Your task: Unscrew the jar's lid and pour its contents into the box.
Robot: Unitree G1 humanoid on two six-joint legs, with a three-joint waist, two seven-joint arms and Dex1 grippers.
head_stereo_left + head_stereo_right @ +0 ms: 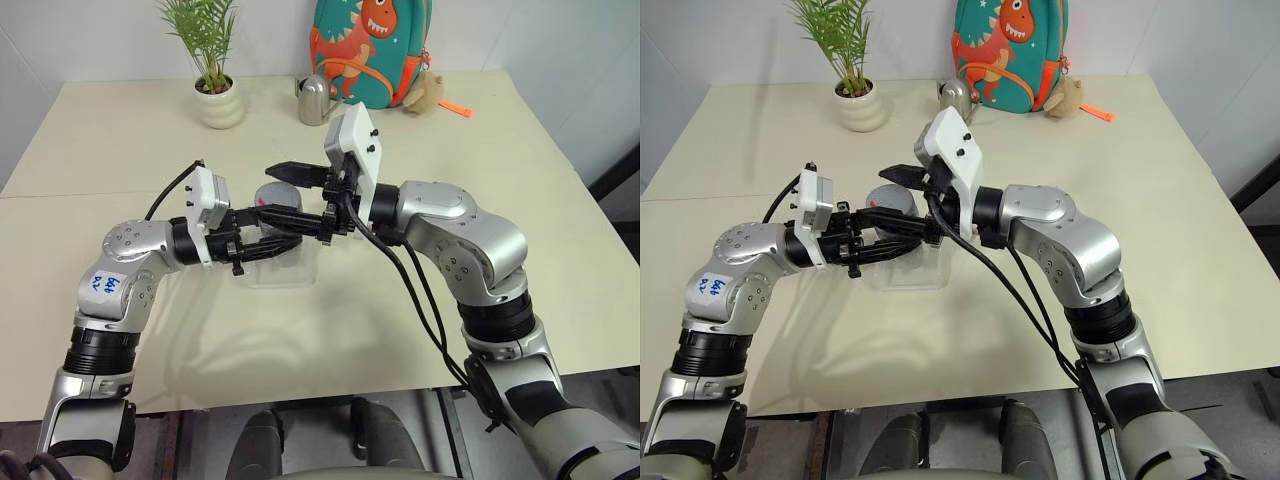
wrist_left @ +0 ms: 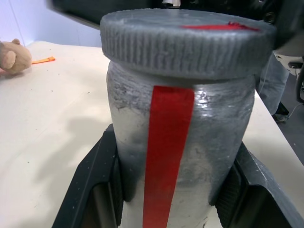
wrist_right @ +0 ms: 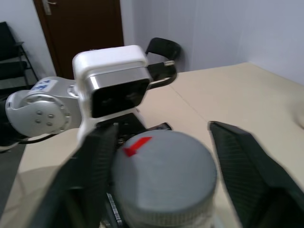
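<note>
Left end effector (image 2: 175,156) clamped on the jar (image 2: 209,142) body, held upright over the box (image 1: 283,272) on the bench (image 1: 520,150). Lid (image 3: 166,161) on. Right end effector (image 3: 164,127) fingers apart, straddling lid, gap on one side. Far edge: watering can (image 1: 316,100), potted plant (image 1: 216,80), dinosaur backpack (image 1: 372,45).

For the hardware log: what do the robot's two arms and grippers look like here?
Both arms are silver-grey metal with black joint bands. Each wrist carries a white camera box fed by black cables. The left arm bears a blue handwritten sticker. The left gripper and right gripper have black fingers.
</note>
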